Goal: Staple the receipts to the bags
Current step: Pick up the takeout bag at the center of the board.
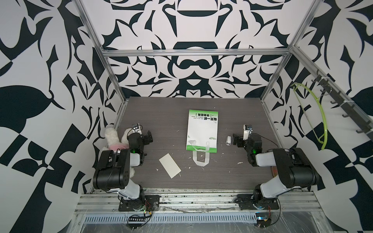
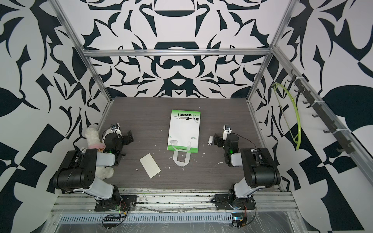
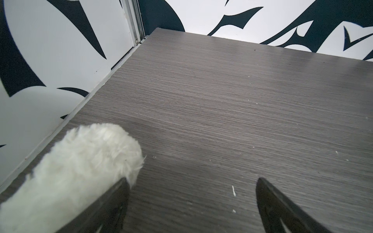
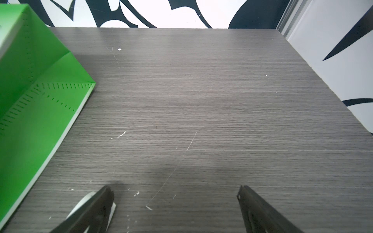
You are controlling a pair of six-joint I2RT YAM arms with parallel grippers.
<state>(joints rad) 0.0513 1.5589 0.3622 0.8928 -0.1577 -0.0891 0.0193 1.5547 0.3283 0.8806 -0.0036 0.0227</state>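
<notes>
While the left pincer (image 1: 149, 135) and right pincer (image 1: 235, 139) both gape empty, the receipt (image 1: 170, 165) lies slantwise on the surface (image 1: 161, 113), nearer the left one, apart from the central bag (image 1: 202, 131), with the stapler (image 1: 228, 140) just beside the right.

Dark grey wood-grain table (image 1: 161, 113) seen in both top views. White-and-green bag (image 1: 201, 129) laid flat near centre, loop handle (image 1: 200, 160) spread toward near edge. Cream receipt (image 1: 170, 165) laid askew left of handle, apart from bag. Small white stapler (image 1: 228, 140) set just right of bag. White plush toy (image 1: 112, 137) lodged at left edge, partly hidden. Pale scraps (image 1: 239, 163) scattered about.
</notes>
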